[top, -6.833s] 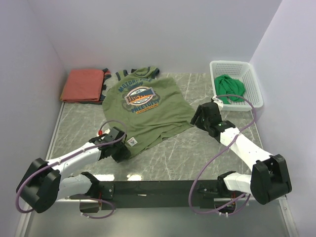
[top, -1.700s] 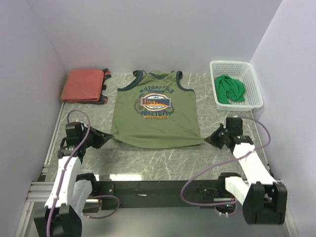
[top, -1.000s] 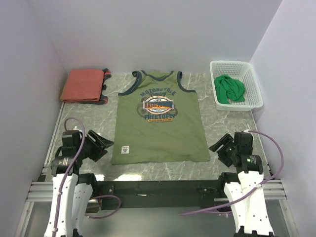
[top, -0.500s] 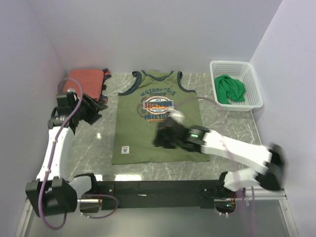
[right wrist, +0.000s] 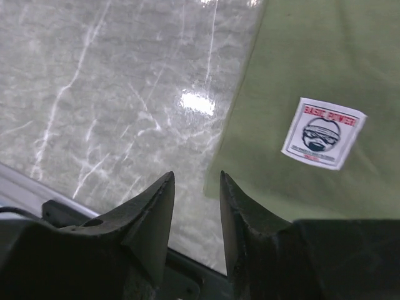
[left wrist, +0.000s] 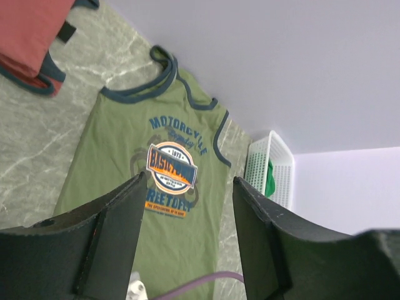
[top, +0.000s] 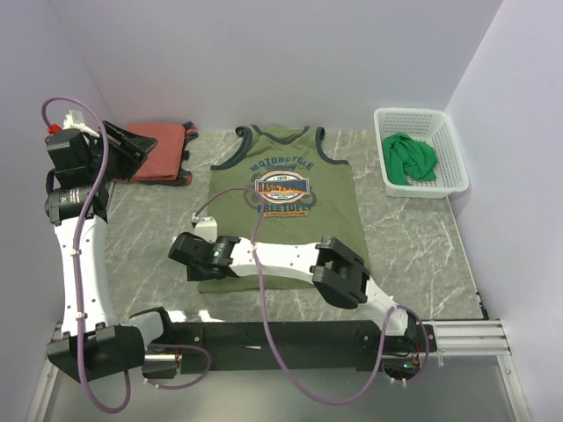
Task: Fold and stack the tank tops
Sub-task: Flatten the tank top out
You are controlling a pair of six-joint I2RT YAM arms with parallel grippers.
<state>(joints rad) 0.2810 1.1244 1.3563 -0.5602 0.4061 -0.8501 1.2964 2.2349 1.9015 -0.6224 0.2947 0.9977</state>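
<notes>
The olive green tank top (top: 290,224) with navy trim and a chest graphic lies flat and spread in the middle of the table. It also shows in the left wrist view (left wrist: 112,156) and the right wrist view (right wrist: 312,62). The rust-red top (top: 167,149) lies folded at the back left (left wrist: 25,31). The bright green top (top: 409,158) is bunched in the basket. My left gripper (top: 141,148) is open and empty, raised high near the rust-red top (left wrist: 189,181). My right gripper (top: 179,251) is open and empty, low at the olive top's near-left corner (right wrist: 195,176).
A white mesh basket (top: 457,167) stands at the back right, also in the left wrist view (left wrist: 265,162). A white label (right wrist: 323,132) is sewn near the olive top's hem. The right arm lies across the olive top's lower edge. Walls close the table on three sides.
The left arm has risen and swung back toward the rust-red top. The right arm has reached further left, from the olive top's middle to its near-left corner. The tops have not moved.
</notes>
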